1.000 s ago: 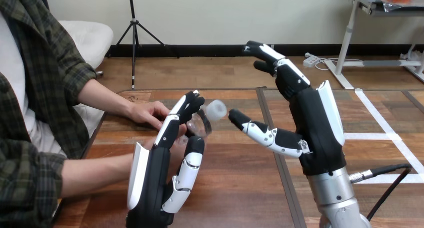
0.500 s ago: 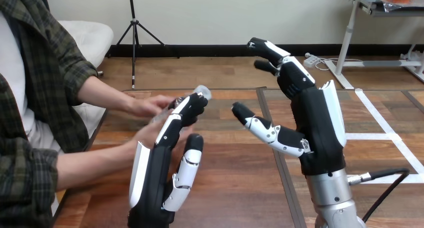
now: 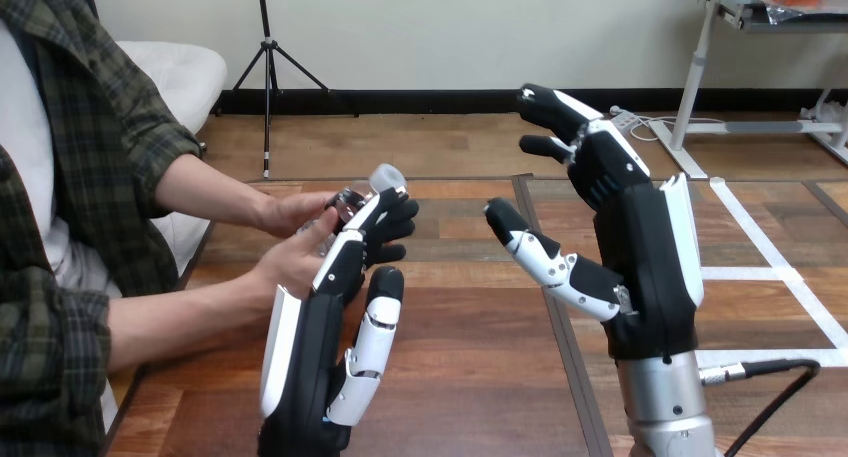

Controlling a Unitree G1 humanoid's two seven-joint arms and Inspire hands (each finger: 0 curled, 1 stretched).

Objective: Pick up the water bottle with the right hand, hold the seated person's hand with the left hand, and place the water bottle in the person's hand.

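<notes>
The water bottle (image 3: 348,199) lies in the person's grasp, just past the tips of my left fingers (image 3: 345,257) and well off to the left of my right fingers (image 3: 590,152). Its long axis is tilted. The base sits low toward the person, and the cap (image 3: 387,176) rises up and to the right, just above my left fingertips, toward the gap between my two hands.

The person's farther hand (image 3: 295,212) comes in behind the bottle and the person's nearer hand (image 3: 290,262) cups it from below. Neither of my hands is on it.

My left hand (image 3: 315,347) stands upright beside the nearer hand, on the side toward me. Its fingers are mostly straight, with only the tips bent near the bottle's neck, and they clasp nothing that I can see. I cannot tell whether they touch the person's hand or only stand beside it.

My right hand (image 3: 650,267) is raised over the bench (image 3: 480,377). Its fingers are spread apart, the thumb reaches toward the bottle side, and it is empty.

My left hand is by far the nearer to the bottle, with open air between the cap and my right thumb. As I judge it, the handover is done. The coming move turns on that tilt: the cap leans over my left fingertips, so those fingers should leave downward and back toward me, not upward. My right hand has a free path away to the right.
</notes>
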